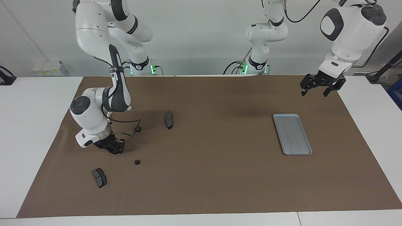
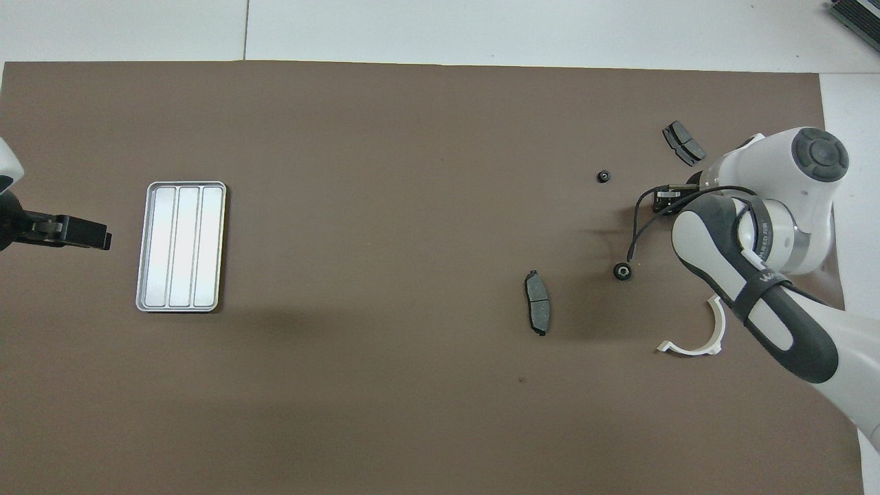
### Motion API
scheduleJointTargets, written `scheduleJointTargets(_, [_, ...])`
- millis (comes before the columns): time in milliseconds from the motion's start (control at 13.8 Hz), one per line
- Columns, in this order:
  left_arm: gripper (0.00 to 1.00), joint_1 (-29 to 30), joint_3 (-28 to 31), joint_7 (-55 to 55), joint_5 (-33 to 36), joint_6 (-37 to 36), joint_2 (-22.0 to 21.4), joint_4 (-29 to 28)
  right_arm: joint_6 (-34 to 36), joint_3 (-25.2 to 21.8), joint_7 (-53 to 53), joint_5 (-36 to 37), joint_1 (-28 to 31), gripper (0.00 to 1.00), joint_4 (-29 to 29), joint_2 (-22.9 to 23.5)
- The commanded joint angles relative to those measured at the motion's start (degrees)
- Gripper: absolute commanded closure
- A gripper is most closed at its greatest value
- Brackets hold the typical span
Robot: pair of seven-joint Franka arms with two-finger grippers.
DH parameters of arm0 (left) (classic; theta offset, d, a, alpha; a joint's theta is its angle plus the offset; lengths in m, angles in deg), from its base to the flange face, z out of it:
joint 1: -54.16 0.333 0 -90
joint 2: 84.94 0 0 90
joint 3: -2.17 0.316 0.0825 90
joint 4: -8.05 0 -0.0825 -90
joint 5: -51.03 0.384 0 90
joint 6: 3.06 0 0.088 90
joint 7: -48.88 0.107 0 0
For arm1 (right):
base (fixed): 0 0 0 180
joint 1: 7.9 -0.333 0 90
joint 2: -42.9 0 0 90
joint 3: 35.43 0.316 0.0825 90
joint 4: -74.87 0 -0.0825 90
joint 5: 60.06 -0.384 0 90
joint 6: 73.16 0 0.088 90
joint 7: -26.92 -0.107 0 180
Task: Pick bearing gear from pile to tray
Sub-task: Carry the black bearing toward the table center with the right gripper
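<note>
We see the right gripper (image 1: pixel 115 150) down on the brown mat (image 1: pixel 204 175) among the pile, its fingers drawn in around a small black gear (image 1: pixel 115 151); whether it truly grips we cannot tell. Near that gear lie two more gears (image 1: pixel 137 162) (image 1: pixel 137 128), two brake pads (image 1: pixel 99 177) (image 1: pixel 168 119) and a white half-ring bracket (image 2: pixel 696 337). The tray (image 1: pixel 292 134) sits well apart, toward the left arm's end. The left gripper (image 1: pixel 315 90) waits above the mat near the tray, fingers spread wide.

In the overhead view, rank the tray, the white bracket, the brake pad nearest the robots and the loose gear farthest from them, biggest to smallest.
1. Tray, by far the largest.
2. and 3. White bracket and brake pad: too close to rank; part of the bracket is hidden under the right arm.
4. Gear, smallest.
</note>
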Motion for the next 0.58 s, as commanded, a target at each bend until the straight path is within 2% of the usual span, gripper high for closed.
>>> scheduleJointTargets(0, [0.00,-0.45,0.14,-0.40,1.06,-0.09,-1.56,-1.60,-1.20,0.69,1.48,-0.49,0.88,1.00,-1.34,-0.49])
scheduleJointTargets(218, [0.00,-0.45,0.14,-0.48,0.97,-0.18,-1.56,-1.60,-0.49,1.30,-1.41,-0.49,0.26,1.00,-0.47,-1.63])
scheduleJointTargets(509, [0.00,-0.45,0.14,-0.48,0.97,-0.18,-1.56,-1.60,0.47,1.48,-12.46,-0.14,-7.62,1.00,2.16,-1.90])
